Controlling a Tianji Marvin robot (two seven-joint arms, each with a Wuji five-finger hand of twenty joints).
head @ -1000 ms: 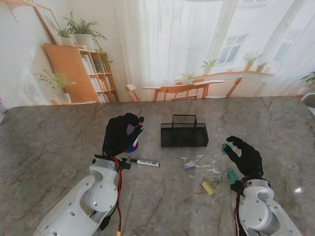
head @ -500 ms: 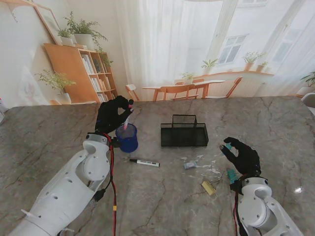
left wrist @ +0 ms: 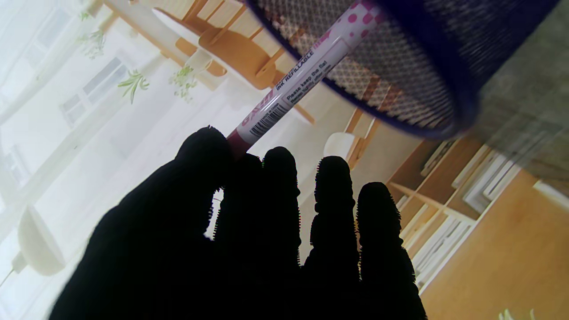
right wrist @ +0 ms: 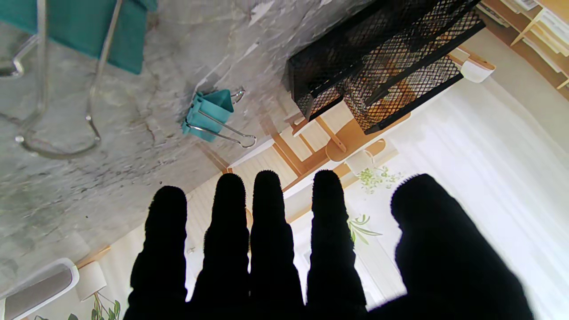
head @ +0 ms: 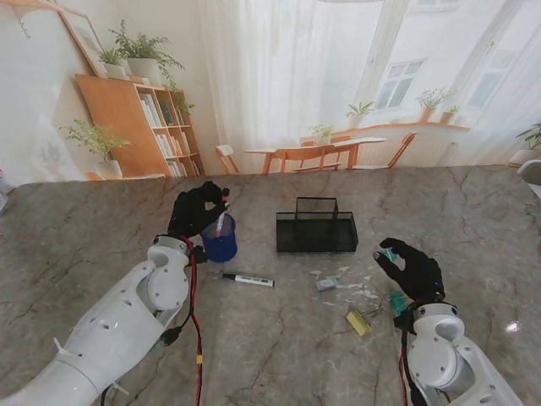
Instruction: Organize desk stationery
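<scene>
Gripping a pink-and-white marker (left wrist: 306,66) over the round blue mesh cup (head: 220,240), centre-left of frame: left hand (head: 196,211), fingers clamped. Right hand (head: 409,267), lower right, fingers apart, empty. Rectangular black mesh tray (head: 316,232), centre, on marble-patterned table (head: 84,245).

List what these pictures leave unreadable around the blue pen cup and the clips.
- Pink marker: its tip is hidden inside the blue mesh cup in the left wrist view; its cap end is covered by the left hand.
- Whether the right hand actually holds a teal clip: too small in the stand view.
- Small clutter by the teal binder clip: too small to identify.
</scene>
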